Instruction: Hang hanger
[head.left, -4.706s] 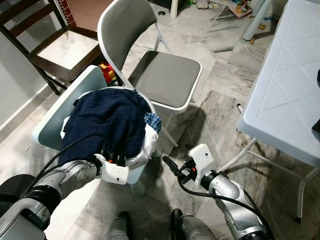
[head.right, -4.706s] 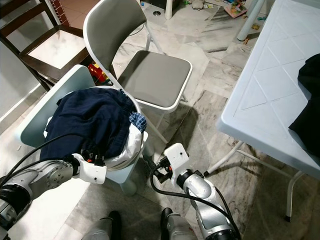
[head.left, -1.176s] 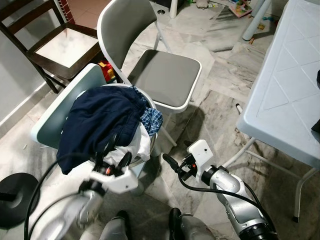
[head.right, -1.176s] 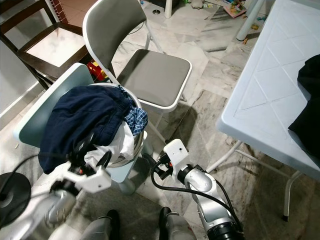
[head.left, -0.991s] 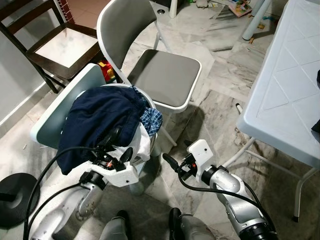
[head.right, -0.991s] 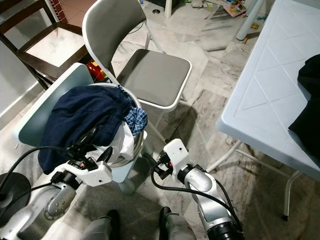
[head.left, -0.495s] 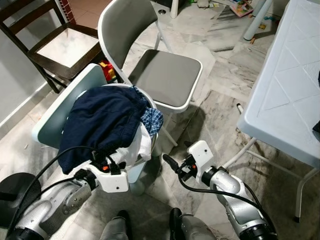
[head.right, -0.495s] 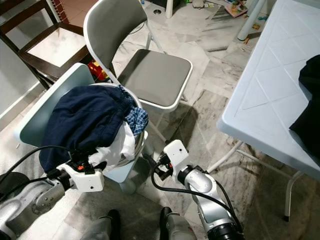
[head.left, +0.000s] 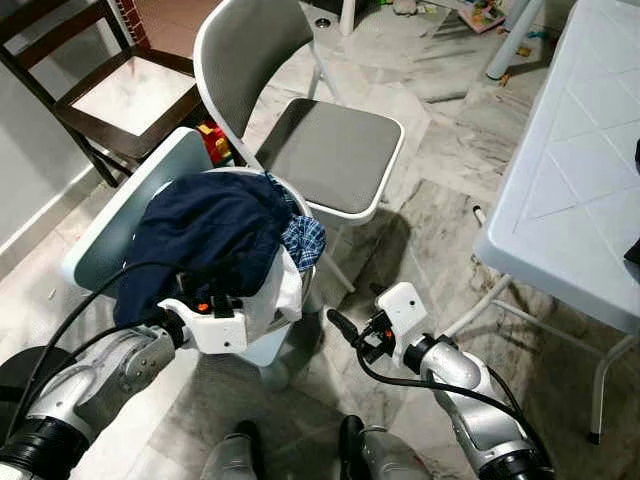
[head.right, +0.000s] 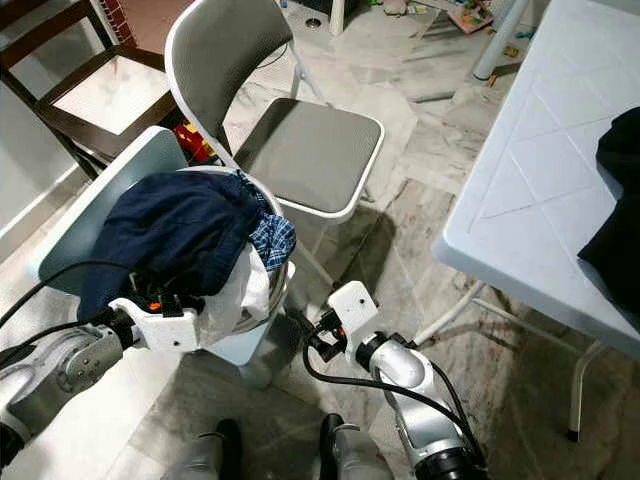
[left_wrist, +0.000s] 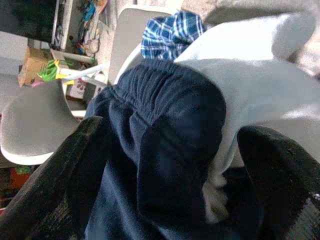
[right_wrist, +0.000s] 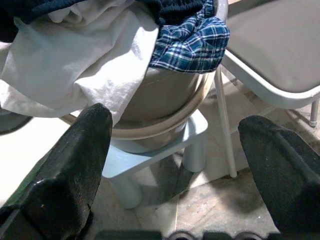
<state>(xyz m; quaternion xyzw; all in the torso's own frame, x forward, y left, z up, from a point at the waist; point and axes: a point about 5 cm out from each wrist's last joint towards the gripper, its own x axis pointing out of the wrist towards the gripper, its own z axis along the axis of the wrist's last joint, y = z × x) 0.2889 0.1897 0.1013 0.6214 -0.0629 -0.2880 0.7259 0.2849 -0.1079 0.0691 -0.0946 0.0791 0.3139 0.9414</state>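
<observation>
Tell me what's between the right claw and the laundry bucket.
Bare marble floor, seen in the left eye view: the right claw hangs apart from the bucket.

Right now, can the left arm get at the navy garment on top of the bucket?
Probably yes: the left tool sits open right at the navy garment, with nothing between them.

Left of centre in my head view sits the laundry heap. A crumpled navy garment (head.left: 205, 235) lies on top, a white cloth (head.left: 278, 295) spills down the front, and a blue plaid piece (head.left: 303, 240) is bunched at the right edge. All of it overflows a round tub (right_wrist: 165, 100).
</observation>
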